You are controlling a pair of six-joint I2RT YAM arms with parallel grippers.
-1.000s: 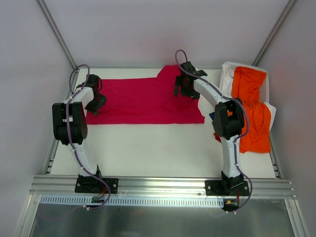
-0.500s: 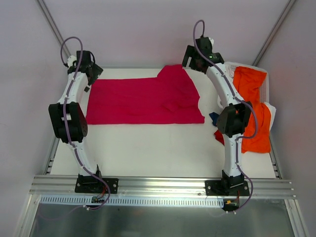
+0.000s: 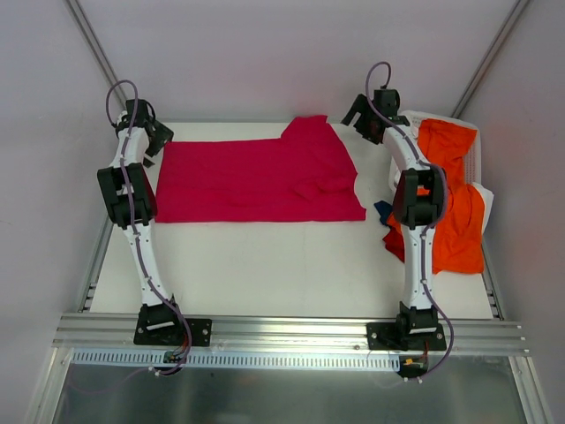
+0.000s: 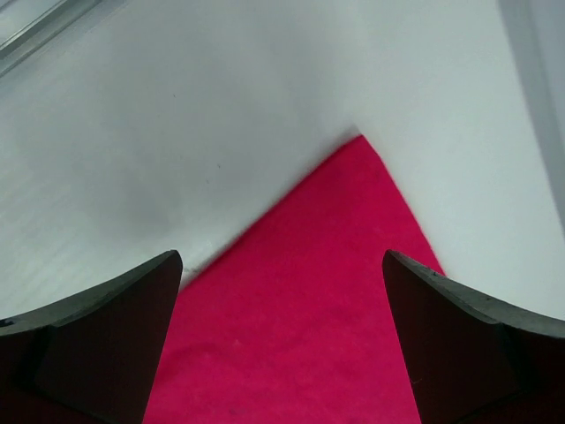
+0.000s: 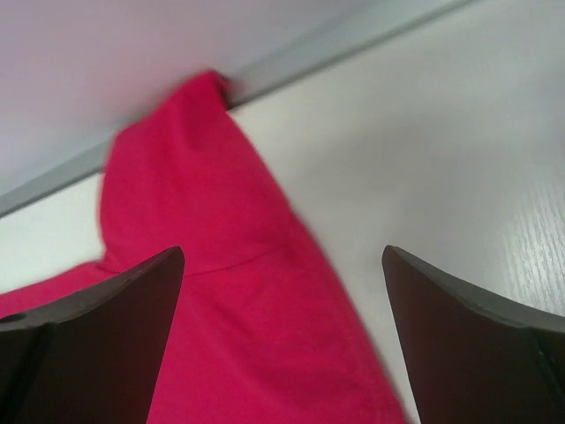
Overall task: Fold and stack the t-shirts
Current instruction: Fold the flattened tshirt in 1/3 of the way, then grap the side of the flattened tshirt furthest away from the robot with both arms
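Crimson shirt (image 3: 256,181) is laid flat across the far half of the table (image 3: 265,265), with one sleeve bunched at the back edge. Orange shirt (image 3: 455,212) is heaped at the right edge (partly over a white item (image 3: 406,132)). Left gripper (image 4: 281,256) is held wide above the crimson's far-left corner, nothing gripped. Right gripper (image 5: 282,252) is likewise wide and empty, just right of the sleeve.

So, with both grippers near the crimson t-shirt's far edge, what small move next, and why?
Probably lower both and pinch the far edge of the flat crimson cloth t-shirt. The left gripper hangs open over its far-left corner, the right gripper open just right of the bunched sleeve; neither holds anything, and the shirt lies spread out.
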